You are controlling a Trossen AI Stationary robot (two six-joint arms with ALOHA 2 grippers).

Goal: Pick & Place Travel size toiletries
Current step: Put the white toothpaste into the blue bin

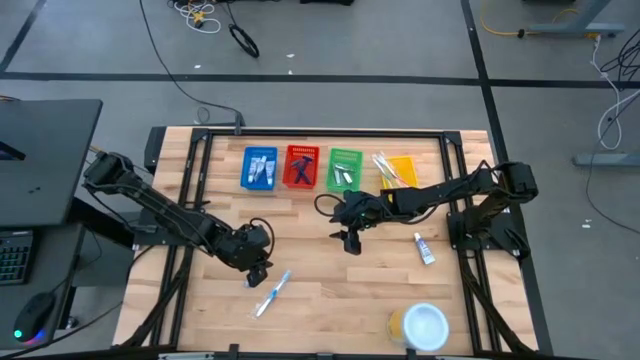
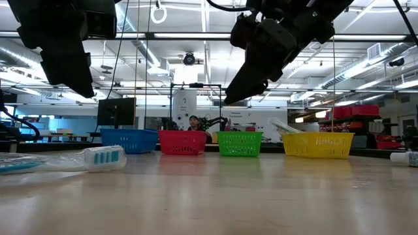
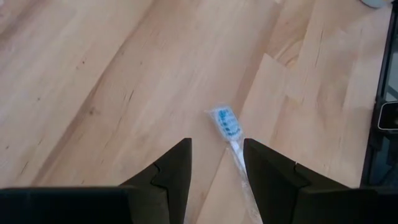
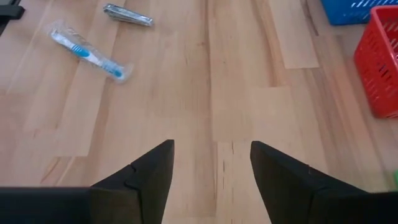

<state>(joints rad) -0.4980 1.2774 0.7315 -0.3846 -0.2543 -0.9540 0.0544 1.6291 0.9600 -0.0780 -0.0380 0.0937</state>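
A wrapped white-and-blue toothbrush (image 1: 272, 293) (image 3: 227, 127) lies flat on the wooden table near its front, left of the middle. My left gripper (image 1: 258, 265) (image 3: 217, 165) hovers open just above and behind it, touching nothing. The brush's handle runs close by one finger in the left wrist view. A small white-and-blue tube (image 1: 425, 248) lies flat toward the right. My right gripper (image 1: 350, 240) (image 4: 211, 165) hangs open over bare wood at mid-table, nothing between its fingers. A small silvery metal item (image 4: 127, 14) lies beside the toothbrush (image 4: 87, 53).
Along the far side stand the blue (image 1: 260, 168), red (image 1: 301, 167), green (image 1: 344, 170) and yellow (image 1: 398, 170) baskets, each holding small items. A round white-and-yellow container (image 1: 420, 325) sits near the front right edge. Bare wood lies between the grippers and the baskets.
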